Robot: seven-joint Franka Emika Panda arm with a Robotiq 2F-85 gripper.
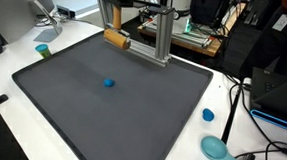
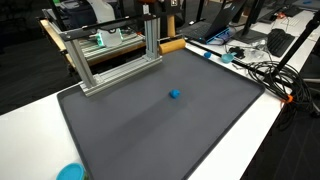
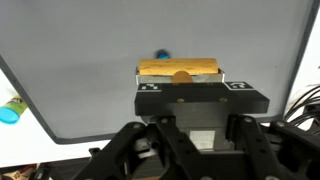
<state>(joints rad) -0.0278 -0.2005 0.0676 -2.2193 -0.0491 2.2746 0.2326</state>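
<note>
In the wrist view my gripper (image 3: 203,122) is shut on a black block with two square markers (image 3: 200,98). A light wooden roller (image 3: 180,70) with a round knob sits at the black block's far side. Both hang above the dark grey mat (image 3: 80,60). A small blue object (image 3: 160,54) lies on the mat just past the wooden roller. In both exterior views the wooden roller (image 1: 116,36) (image 2: 172,45) is at the mat's far edge beside the aluminium frame. The small blue object (image 1: 108,84) (image 2: 174,95) lies near the mat's middle. The arm itself is cut off at the top edge.
An aluminium frame (image 1: 151,35) (image 2: 115,55) stands along the mat's edge. A teal cup (image 1: 43,51), a blue cap (image 1: 208,115) and a teal scoop (image 1: 214,147) lie on the white table round the mat. Cables (image 2: 265,70) trail at one side.
</note>
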